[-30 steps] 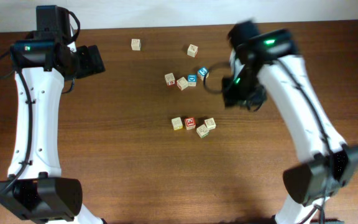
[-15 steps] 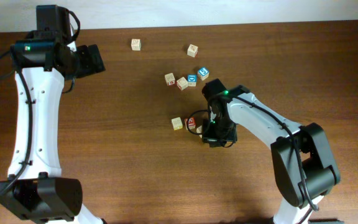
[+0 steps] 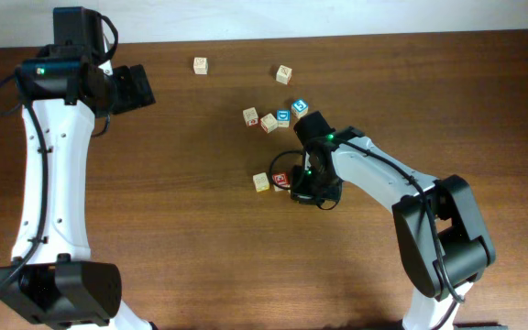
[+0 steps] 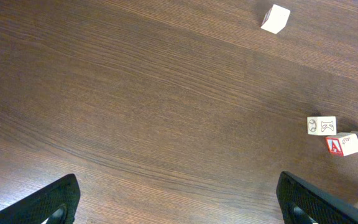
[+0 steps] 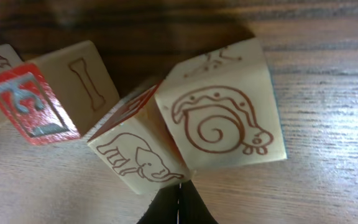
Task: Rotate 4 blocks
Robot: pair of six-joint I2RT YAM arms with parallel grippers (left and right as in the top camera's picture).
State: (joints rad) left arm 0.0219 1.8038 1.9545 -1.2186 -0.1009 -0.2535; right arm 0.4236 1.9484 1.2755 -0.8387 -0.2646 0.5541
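The blocks lie in a tight cluster at the table's middle. The overhead view shows a pale block (image 3: 261,181) and a red-faced block (image 3: 280,180); my right gripper (image 3: 302,190) covers the other two. In the right wrist view, the red-faced block (image 5: 30,102) lies at the left, an elephant block (image 5: 138,155) in the middle and a snail block (image 5: 222,118) to its right. My right gripper (image 5: 179,204) is shut with nothing between its fingers, its tip at the seam between the elephant and snail blocks. My left gripper (image 3: 140,89) hangs open at the far left (image 4: 179,208), over bare wood.
A second group of cubes sits farther back: pale ones (image 3: 251,116), (image 3: 269,122) and two blue ones (image 3: 300,108). Single cubes lie near the back edge (image 3: 200,65), (image 3: 284,74). The left wrist view shows a K cube (image 4: 321,125), a red A cube (image 4: 342,144) and a lone cube (image 4: 276,17).
My right arm swung from beside the back group down onto the middle cluster and shut its jaws. It now covers the cluster's two right-hand blocks. The left arm has not moved.
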